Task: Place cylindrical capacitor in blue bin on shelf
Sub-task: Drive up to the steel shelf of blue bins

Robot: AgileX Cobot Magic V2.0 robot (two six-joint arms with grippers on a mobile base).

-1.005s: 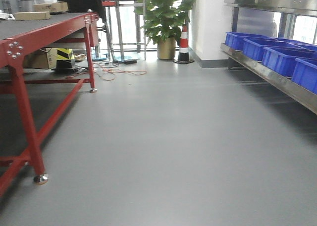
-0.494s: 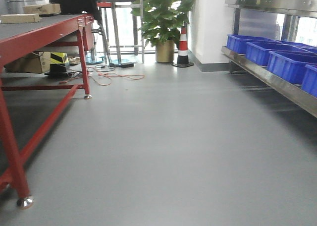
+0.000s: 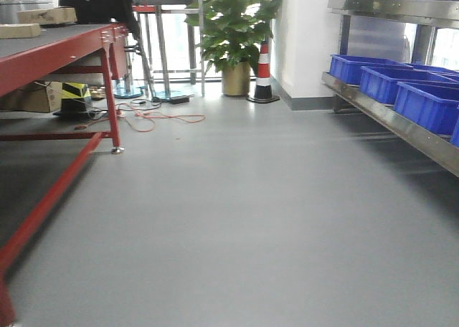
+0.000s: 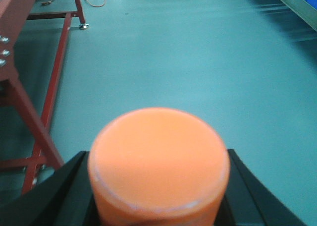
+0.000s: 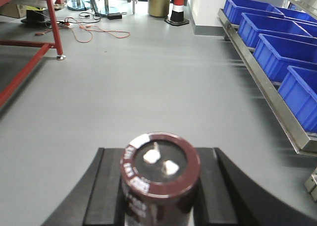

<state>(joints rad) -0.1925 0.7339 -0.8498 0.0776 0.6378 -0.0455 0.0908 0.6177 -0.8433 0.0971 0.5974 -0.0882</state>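
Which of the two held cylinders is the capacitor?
The dark cylinder in the right pincer, with two pale terminals on top and printed markings; the orange cylinder in the left pincer is plain.

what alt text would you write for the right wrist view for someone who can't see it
The right gripper holds a dark cylindrical capacitor upright between its black fingers, two pale terminals on its top. Ahead lies grey floor, with blue bins on a steel shelf at right and a red table at left.
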